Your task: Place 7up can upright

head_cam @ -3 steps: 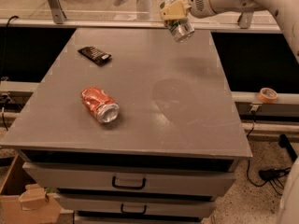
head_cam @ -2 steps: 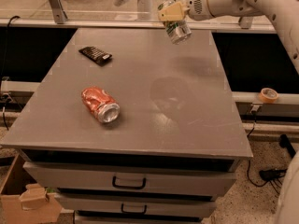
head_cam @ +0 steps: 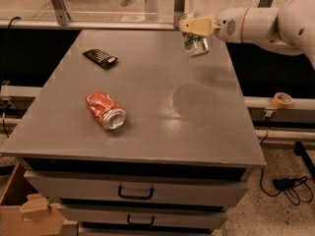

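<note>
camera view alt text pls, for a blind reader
The pincer holds the 7up can in the air over the far right of the grey table. A red can lies on its side front left; a dark packet lies far left.

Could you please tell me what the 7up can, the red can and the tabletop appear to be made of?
The 7up can, held in the gripper over the tabletop at its far right, looks like thin aluminium: shiny, green print. The red can, lying sideways, likewise: dented wall, bright metal end. The tabletop is matte grey, perhaps laminate or painted metal.
</note>
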### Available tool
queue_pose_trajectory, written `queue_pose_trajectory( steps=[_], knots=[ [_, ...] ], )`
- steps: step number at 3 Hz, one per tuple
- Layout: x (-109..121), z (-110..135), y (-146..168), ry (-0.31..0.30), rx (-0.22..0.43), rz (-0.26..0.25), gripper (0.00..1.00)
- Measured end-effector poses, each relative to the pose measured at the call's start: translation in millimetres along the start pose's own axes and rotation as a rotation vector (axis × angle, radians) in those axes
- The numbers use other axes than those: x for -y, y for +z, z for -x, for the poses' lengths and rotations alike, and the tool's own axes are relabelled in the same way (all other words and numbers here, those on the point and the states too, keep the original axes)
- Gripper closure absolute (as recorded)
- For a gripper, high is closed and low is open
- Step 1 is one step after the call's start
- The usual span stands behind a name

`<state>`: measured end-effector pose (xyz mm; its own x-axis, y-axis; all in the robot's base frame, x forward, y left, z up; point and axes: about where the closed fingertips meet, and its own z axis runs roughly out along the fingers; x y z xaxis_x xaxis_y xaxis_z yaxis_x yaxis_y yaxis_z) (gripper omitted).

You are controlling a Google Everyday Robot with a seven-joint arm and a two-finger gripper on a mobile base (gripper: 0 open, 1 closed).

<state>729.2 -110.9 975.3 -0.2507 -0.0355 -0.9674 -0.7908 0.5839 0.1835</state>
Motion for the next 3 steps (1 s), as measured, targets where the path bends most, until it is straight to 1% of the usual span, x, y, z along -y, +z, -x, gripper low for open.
queue_pose_trajectory(
  steps=[1, 2, 3],
  knots=[
    [-6.8, -4.4, -22.7, -0.007, 0.118, 0.094, 1.00],
    [-13.0, -0.8, -18.4, -0.034, 0.129, 0.107, 1.00],
    [-16.7, 2.2, -15.0, -0.030, 0.142, 0.122, 1.00]
  ],
)
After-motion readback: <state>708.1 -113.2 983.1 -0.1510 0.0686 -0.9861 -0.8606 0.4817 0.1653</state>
